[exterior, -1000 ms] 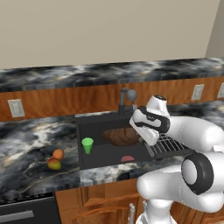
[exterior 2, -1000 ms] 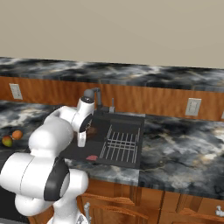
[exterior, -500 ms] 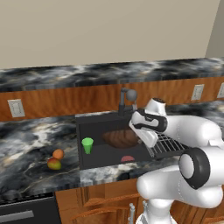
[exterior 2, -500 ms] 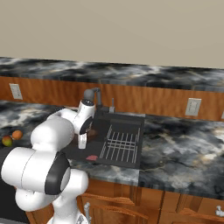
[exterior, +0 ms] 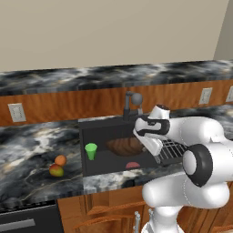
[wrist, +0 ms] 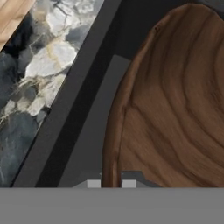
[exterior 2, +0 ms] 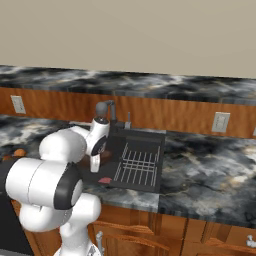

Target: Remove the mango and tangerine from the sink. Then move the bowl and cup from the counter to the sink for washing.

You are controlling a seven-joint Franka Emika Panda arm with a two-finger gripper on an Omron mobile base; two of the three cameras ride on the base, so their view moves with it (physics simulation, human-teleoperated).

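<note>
Gripper (wrist: 111,183) fingers pinched narrow on rim of bowl (exterior: 125,146), w/ bowl inside sink (exterior: 98,129) beside cup (exterior: 91,150) (mango (exterior: 56,170), tangerine (exterior: 60,160) on counter (exterior: 32,145))

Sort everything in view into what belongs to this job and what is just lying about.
Job: mango and tangerine on the counter; cup and bowl in the sink; gripper clamped on the bowl's rim.

Bystanders: faucet, wire rack, red item.

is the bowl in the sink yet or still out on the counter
In the sink. The bowl sits inside the basin, beside the cup, with the gripper shut on its rim.
</note>
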